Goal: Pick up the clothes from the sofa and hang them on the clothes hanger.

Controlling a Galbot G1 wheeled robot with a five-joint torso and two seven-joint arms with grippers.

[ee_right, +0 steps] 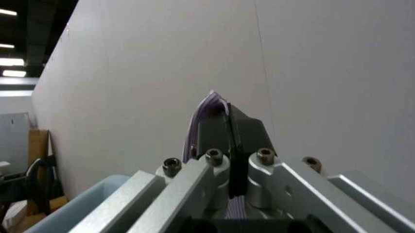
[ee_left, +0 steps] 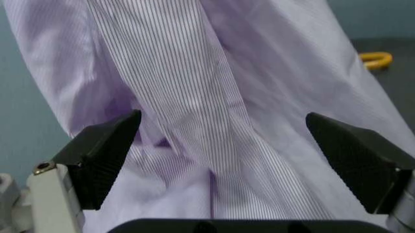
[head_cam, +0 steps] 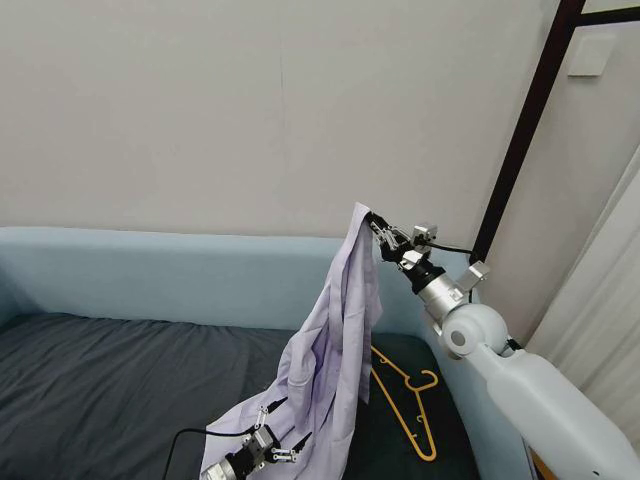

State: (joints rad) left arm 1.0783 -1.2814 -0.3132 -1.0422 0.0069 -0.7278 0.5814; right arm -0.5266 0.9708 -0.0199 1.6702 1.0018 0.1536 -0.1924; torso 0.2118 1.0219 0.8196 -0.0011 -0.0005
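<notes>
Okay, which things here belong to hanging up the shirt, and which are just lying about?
Belongs to the job: purple striped shirt, held up by the shut right gripper; open left gripper at its lower part; yellow hanger, lying on the sofa.
Just there: black pole and white curtain beside the sofa.

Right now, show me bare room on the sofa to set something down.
The dark grey sofa seat is bare left of the lilac striped shirt, up to the pale blue backrest. Crowded at right: shirt hanging from the right gripper, open left gripper, yellow hanger.
</notes>
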